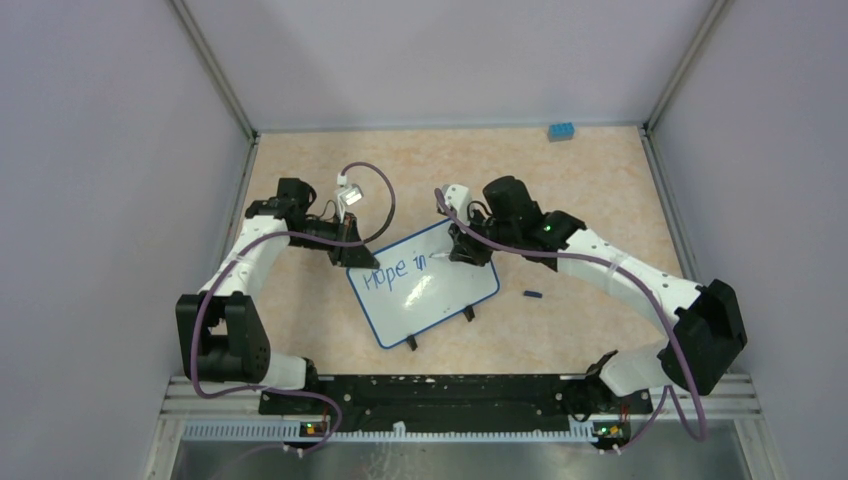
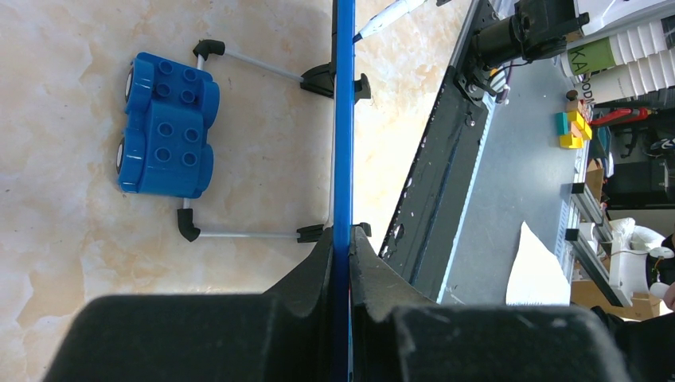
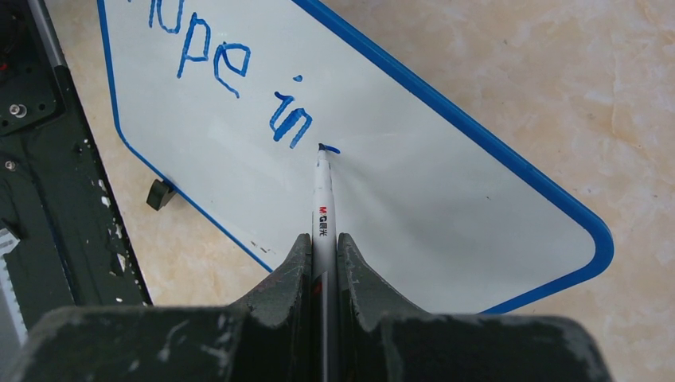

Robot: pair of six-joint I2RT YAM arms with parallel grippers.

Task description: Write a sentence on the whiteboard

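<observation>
The whiteboard [image 1: 425, 285], white with a thin blue rim, stands tilted on black clip feet at the table's middle. Blue writing on it reads "Hope in" [image 3: 231, 79], with a short fresh stroke after it. My left gripper [image 1: 350, 252] is shut on the board's far-left rim, seen edge-on in the left wrist view [image 2: 344, 119]. My right gripper [image 1: 462, 250] is shut on a white marker [image 3: 322, 215]. The marker's tip touches the board just right of "in".
A dark blue marker cap [image 1: 532, 294] lies right of the board. A small blue brick [image 1: 560, 131] sits at the far right wall. A blue toy block [image 2: 167, 125] lies behind the board between its wire feet. Walls enclose three sides.
</observation>
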